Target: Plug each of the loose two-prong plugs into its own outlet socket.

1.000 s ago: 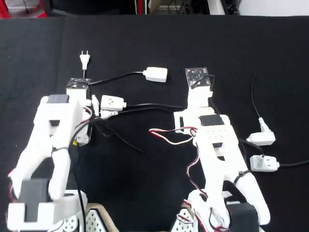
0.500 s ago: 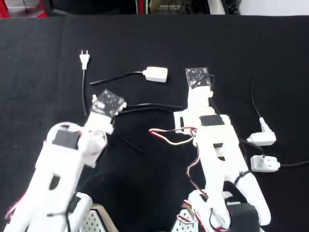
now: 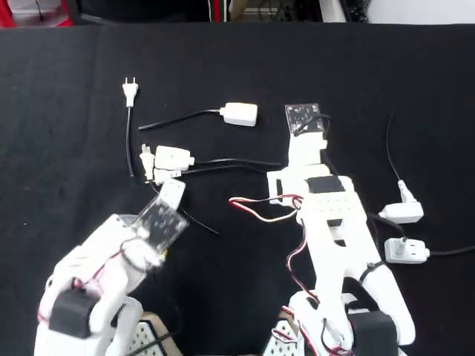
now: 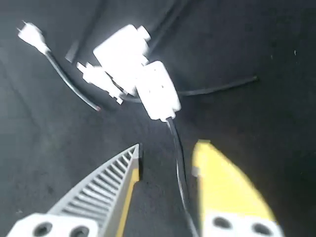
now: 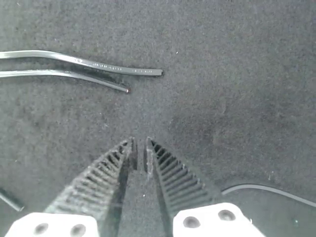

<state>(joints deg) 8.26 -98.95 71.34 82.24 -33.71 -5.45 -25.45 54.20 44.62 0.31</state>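
Black table (image 3: pixel 386 67), left pincer (image 4: pixel 167 153) apart just short of sockets (image 4: pixel 123 49), right pincer (image 5: pixel 140 148) together.

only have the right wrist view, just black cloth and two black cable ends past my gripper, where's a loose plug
Observer: The high view shows a white two-prong plug lying loose on the black table cloth, at the far end on the left arm's side.
Operator: any free socket near it
Observer: A white rectangular block on a black lead lies between that plug and the right arm. It is likely a socket, but I cannot tell its face.
Operator: what's the left gripper doing
Observer: The left gripper is open over a black cable that runs between its fingers, and it faces a cluster of white plug and socket pieces.
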